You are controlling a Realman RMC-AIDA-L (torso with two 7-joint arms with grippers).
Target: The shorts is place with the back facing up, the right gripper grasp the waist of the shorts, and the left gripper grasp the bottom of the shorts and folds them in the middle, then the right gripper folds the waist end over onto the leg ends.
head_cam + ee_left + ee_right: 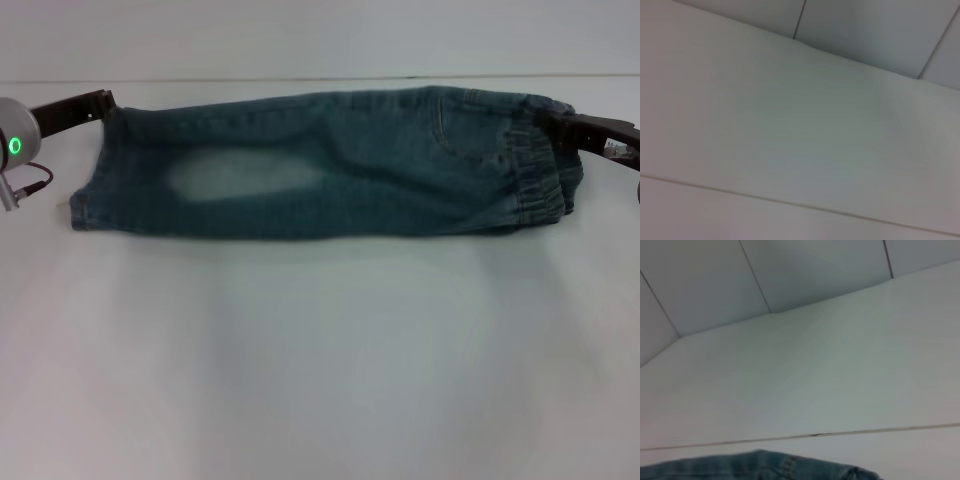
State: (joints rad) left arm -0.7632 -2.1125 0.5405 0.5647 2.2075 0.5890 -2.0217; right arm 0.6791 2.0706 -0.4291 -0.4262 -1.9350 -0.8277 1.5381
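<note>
The shorts (pixel 330 165) lie on the white table, folded lengthwise into one long band with a pale bleached patch (pixel 245 178) on top. The leg hems (pixel 88 195) are at the left and the ruffled waist (pixel 535 180) at the right. My left gripper (pixel 105 103), with its silver wrist and green light, is shut on the far corner of the hems. My right gripper (pixel 552 122) is shut on the far corner of the waist. The right wrist view shows a strip of denim (pixel 765 467). The left wrist view shows no cloth.
The white table (pixel 320 350) stretches wide in front of the shorts. Its back edge (pixel 300 80) meets a pale wall just behind them. Both wrist views show bare table top and wall panels.
</note>
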